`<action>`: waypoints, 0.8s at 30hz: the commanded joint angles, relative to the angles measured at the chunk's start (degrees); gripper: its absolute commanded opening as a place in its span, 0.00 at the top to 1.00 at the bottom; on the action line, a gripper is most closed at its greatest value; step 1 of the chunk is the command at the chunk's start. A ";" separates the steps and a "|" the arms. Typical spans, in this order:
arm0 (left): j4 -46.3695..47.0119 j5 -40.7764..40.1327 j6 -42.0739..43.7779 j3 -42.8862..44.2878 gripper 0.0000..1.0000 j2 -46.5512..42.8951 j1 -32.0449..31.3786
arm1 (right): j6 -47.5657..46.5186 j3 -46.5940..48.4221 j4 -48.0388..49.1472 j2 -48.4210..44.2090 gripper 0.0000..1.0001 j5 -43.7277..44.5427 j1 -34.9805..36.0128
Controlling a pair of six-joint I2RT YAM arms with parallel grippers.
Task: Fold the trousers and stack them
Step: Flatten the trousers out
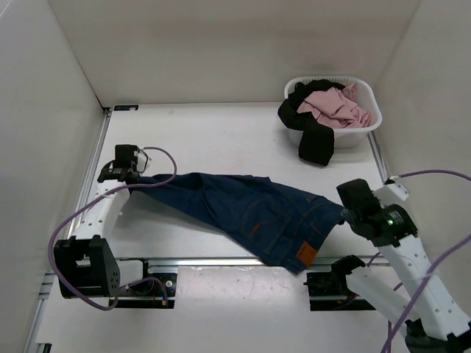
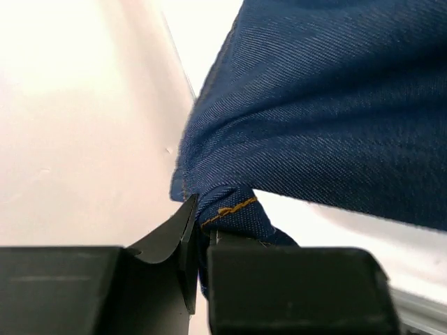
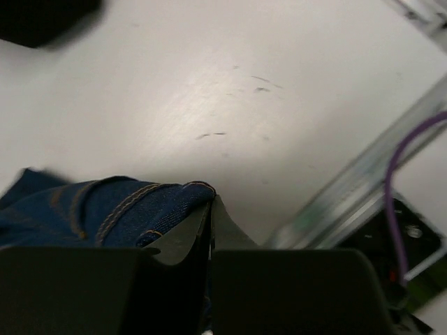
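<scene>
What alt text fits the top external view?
Dark blue jeans are stretched across a white table, the left gripper and right gripper each shut on one end. A white basket of clothes stands at the far right.

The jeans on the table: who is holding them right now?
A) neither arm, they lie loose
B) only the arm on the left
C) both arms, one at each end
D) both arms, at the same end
C: the left gripper pinches one end of the jeans and the right gripper pinches the opposite end, with the cloth spread between them.
</scene>
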 commanded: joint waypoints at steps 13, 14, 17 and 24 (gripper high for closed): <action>-26.31 18.36 5.13 7.04 0.00 -3.81 3.11 | -26.29 4.95 10.71 26.70 0.10 0.09 -9.65; -26.31 19.07 4.16 10.37 0.00 -2.07 3.11 | -27.80 5.66 11.41 25.74 0.10 -0.69 -9.65; -22.54 19.00 -0.13 12.07 0.00 3.37 3.11 | -36.82 6.28 16.84 22.75 0.14 -12.40 -6.67; -14.89 25.93 -8.33 14.44 0.00 17.01 -3.38 | -38.72 -3.47 25.38 27.39 0.17 -28.73 15.98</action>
